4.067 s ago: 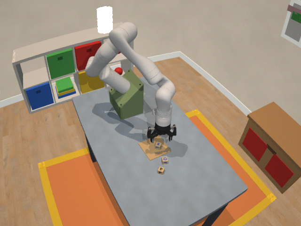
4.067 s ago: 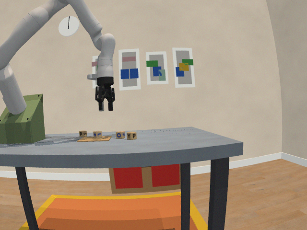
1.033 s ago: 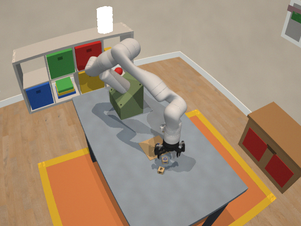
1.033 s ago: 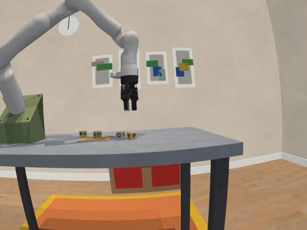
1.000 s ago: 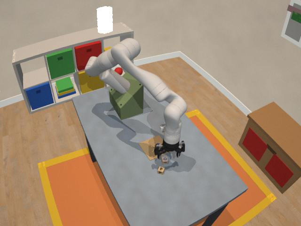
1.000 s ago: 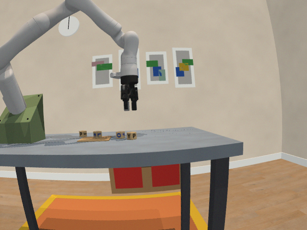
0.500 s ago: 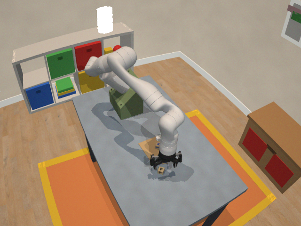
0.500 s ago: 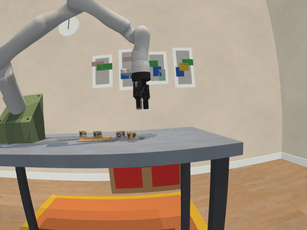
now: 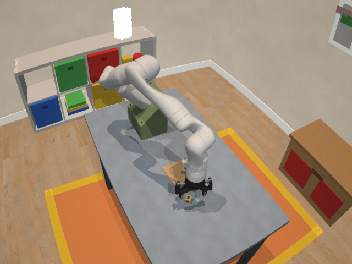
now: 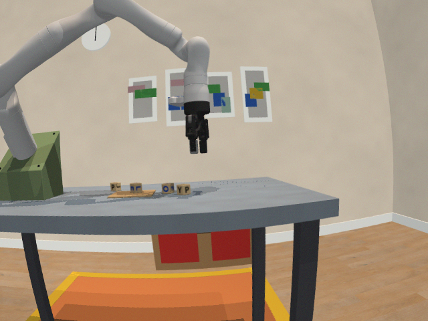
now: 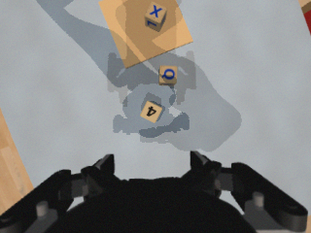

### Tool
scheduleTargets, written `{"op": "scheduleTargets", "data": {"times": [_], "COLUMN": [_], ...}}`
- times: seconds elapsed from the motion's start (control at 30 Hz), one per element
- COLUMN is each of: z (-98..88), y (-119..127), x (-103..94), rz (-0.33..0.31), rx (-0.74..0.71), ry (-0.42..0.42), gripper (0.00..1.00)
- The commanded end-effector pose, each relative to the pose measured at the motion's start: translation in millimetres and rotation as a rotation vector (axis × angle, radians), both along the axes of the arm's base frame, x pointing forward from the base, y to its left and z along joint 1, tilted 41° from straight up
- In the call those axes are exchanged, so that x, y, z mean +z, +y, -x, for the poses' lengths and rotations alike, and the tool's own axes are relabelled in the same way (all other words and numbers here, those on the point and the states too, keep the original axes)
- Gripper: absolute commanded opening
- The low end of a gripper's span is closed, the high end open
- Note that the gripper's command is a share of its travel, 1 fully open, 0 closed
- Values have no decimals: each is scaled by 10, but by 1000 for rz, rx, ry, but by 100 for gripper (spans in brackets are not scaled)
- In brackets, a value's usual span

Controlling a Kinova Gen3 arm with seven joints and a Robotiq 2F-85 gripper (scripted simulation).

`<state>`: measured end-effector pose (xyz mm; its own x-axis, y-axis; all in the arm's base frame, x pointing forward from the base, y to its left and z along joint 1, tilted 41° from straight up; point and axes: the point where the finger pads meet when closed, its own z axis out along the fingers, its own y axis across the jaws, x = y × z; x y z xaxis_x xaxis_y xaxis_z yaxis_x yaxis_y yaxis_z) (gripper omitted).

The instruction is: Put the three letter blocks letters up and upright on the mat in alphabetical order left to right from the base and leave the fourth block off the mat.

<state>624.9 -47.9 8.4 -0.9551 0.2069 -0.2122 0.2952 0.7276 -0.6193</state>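
Wrist view shows the X block (image 11: pixel 155 16) in blue on the tan mat (image 9: pixel 171 168) (image 10: pixel 131 194) (image 11: pixel 141 34); the hand (image 9: pixel 192 195) (image 10: pixel 198 152) (image 11: pixel 152 160) gapes wide, empty.

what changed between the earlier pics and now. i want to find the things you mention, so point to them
The tool (image 9: pixel 193 193) (image 10: pixel 198 152) (image 11: pixel 152 160) moved away from the base, past the mat (image 9: pixel 170 169) (image 10: pixel 119 194) (image 11: pixel 114 24), towards the block topped with a 4 (image 9: pixel 187 198) (image 11: pixel 151 112). Nothing was gripped or released. The visible blocks and the mat stayed put.
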Motion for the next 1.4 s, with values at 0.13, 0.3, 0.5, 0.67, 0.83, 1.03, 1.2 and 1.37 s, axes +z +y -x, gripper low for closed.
{"op": "scheduleTargets", "data": {"times": [0.13, 0.3, 0.5, 0.67, 0.83, 1.03, 1.2, 1.37], "z": [-7, -7, -7, -7, -7, -7, 5, 77], "y": [12, 12, 12, 12, 12, 12, 24, 97], "x": [9, 9, 9, 9, 9, 9, 0, -53], "rz": [-1, -1, -1, -1, -1, -1, -1, -2], "rx": [2, 2, 2, 2, 2, 2, 6, 33], "ry": [-2, -2, -2, -2, -2, -2, 2, 28], "gripper": [100, 100, 100, 100, 100, 100, 100, 100]}}
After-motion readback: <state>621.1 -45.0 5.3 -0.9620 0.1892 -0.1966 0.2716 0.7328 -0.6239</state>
